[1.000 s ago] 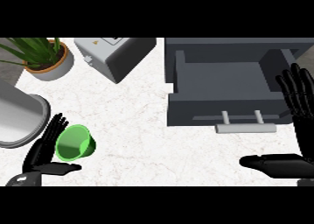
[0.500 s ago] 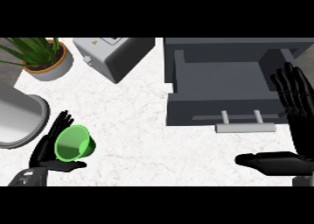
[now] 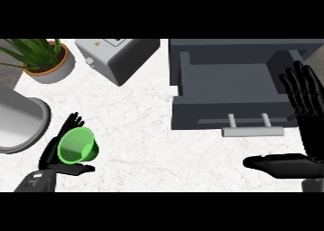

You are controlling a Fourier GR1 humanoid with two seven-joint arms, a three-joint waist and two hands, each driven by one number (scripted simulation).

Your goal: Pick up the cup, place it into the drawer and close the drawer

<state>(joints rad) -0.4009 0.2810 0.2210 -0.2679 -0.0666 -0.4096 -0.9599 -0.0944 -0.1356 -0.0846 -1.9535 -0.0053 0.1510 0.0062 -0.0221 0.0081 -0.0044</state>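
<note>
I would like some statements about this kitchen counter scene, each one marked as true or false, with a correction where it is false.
1. The green cup is in the left hand. True.
2. The cup already lies inside the drawer. False: it is at the counter's left side, far from the drawer.
3. The drawer is open. True: its grey inside shows, with the handle at the front.
4. The right hand is curled around the drawer handle. False: it is open, fingers straight, beside the drawer's right side.
5. A potted plant stands at the counter's far left. True.
</note>
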